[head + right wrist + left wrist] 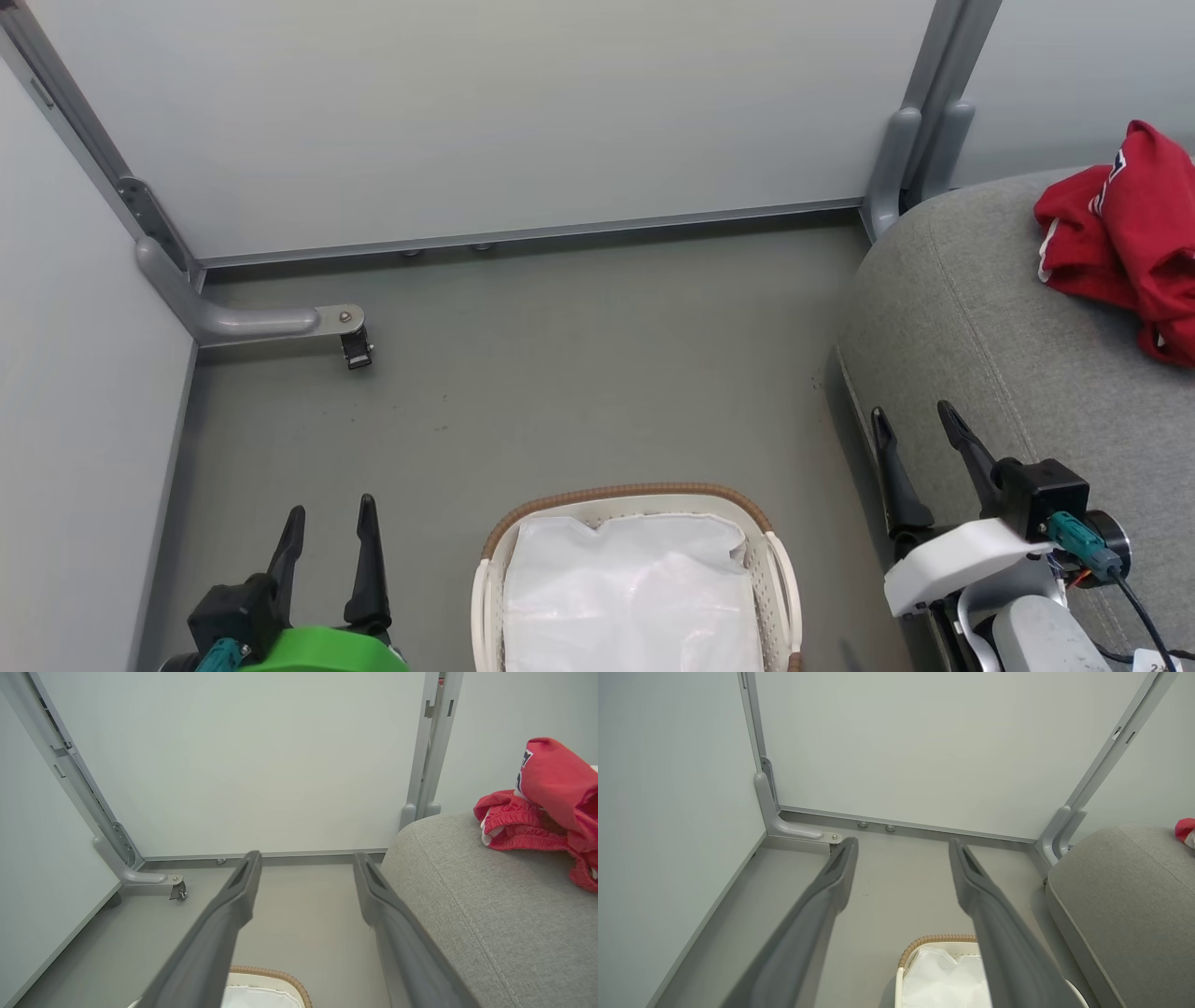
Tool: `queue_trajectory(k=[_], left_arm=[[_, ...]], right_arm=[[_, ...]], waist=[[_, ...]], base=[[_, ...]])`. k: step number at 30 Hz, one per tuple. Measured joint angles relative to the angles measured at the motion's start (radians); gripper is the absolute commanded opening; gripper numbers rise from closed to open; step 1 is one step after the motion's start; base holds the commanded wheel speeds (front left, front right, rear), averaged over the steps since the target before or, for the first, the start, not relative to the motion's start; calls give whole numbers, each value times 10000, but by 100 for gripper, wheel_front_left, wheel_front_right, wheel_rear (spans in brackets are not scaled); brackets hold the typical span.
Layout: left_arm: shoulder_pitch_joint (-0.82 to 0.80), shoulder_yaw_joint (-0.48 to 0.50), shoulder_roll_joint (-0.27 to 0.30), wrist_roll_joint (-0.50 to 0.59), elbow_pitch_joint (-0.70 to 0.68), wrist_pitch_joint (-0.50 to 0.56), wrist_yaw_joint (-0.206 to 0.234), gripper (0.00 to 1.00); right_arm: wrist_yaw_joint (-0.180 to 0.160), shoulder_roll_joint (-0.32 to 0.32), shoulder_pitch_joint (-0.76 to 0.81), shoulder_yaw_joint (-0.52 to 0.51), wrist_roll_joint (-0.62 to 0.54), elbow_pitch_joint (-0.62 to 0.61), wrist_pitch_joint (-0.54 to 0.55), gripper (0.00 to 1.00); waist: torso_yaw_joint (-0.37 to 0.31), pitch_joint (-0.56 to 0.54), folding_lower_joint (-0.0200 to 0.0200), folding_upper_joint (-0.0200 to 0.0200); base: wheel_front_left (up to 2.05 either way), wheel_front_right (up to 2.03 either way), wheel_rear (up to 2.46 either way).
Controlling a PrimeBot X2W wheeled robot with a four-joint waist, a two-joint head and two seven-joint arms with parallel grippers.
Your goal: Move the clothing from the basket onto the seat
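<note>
The red clothing (1125, 238) lies bunched on the grey seat (1008, 373) at the right; it also shows in the right wrist view (542, 807) and as a red scrap in the left wrist view (1184, 828). The cream basket (780, 579) with its brown rim stands on the floor at the bottom centre, holding just a white liner (630, 597). My left gripper (329, 523) hangs open left of the basket, nothing between its fingers. My right gripper (917, 425) is open beside the seat's front edge, right of the basket.
Pale partition walls close off the back and left. A grey bracket foot with a small caster (355, 347) juts onto the floor at the back left. A grey post (910, 140) stands at the back right beside the seat. Grey floor (579, 373) lies between.
</note>
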Motion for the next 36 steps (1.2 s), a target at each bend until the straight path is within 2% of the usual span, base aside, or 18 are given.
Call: queue_trajectory(k=[10, 11, 15, 36], left_arm=[[0, -61, -2, 12, 31, 0, -86, 100], [-1, -58, -2, -27, 25, 0, -100, 0], [7, -90, -21, -61, 334, 15, -109, 0], [-120, 479, -31, -3595, 184, 1062, -215, 0]], right_arm=[[0, 0, 29, -4, 13, 25, 0, 100], [0, 0, 29, -6, 17, 29, 0, 0], [2, 59, 159, 2, 59, 320, 36, 0], [0, 63, 223, -403, 3921, 157, 1060, 0]], waist=[[49, 55, 0, 0], [53, 64, 0, 0], [55, 65, 0, 0], [55, 6, 0, 0]], base=[[0, 0, 0], [0, 0, 0], [0, 0, 0], [0, 0, 0]])
